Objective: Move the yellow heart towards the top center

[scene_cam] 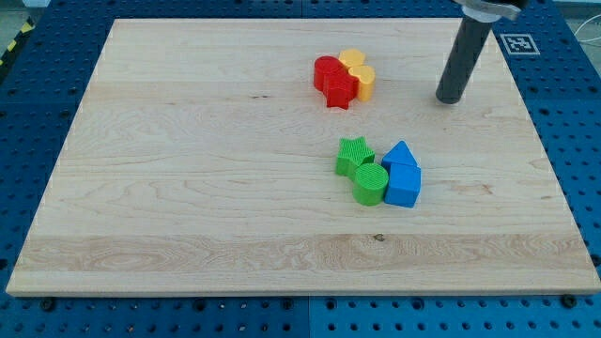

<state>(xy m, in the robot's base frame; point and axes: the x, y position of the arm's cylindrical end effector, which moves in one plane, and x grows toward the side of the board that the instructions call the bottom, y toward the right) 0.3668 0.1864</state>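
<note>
The yellow heart [361,79] lies near the view's top, a little right of centre, on the wooden board [188,169]. It touches another yellow block [352,59] just above it and red blocks [333,80] on its left. My tip [450,99] rests on the board to the right of the yellow heart, well apart from it, at about the same height in the view.
Below the cluster sit a green star [353,155], a green round block [370,184] and two blue blocks [402,178], close together right of centre. A blue pegboard table [38,84] surrounds the board.
</note>
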